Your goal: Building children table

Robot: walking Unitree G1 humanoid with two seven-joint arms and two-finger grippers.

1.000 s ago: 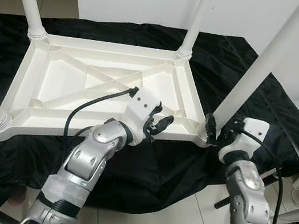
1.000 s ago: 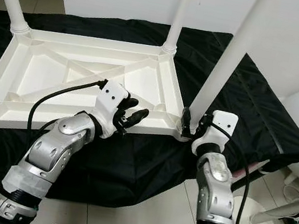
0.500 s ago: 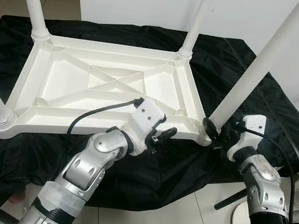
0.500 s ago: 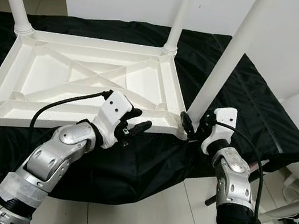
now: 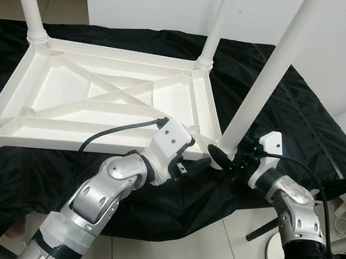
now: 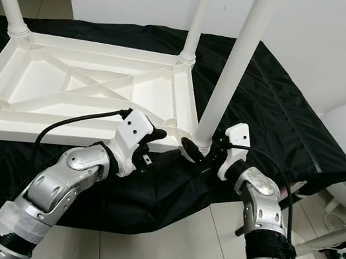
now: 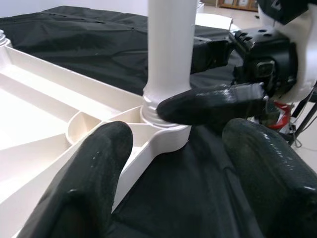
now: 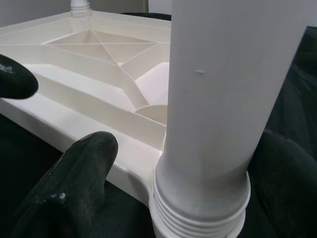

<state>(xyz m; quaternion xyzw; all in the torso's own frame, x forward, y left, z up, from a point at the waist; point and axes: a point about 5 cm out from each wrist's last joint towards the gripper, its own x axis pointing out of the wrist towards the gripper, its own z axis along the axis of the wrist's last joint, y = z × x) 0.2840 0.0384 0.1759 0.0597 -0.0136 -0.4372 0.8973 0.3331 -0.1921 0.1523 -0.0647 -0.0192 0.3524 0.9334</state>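
Lying upside down on a black cloth (image 5: 309, 120), white kids' table (image 5: 109, 95), long axis running left to right, legs pointing straight up with tops cut off. Right gripper (image 5: 226, 160) fingers spread wide around the base of the near right leg (image 5: 266, 79), grip contact hard to judge. Left gripper (image 5: 188, 166) open, just beside that corner

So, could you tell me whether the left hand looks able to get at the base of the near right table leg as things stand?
Probably yes: the left hand is open beside that table leg, but the right hand already straddles its base, crowding the spot.
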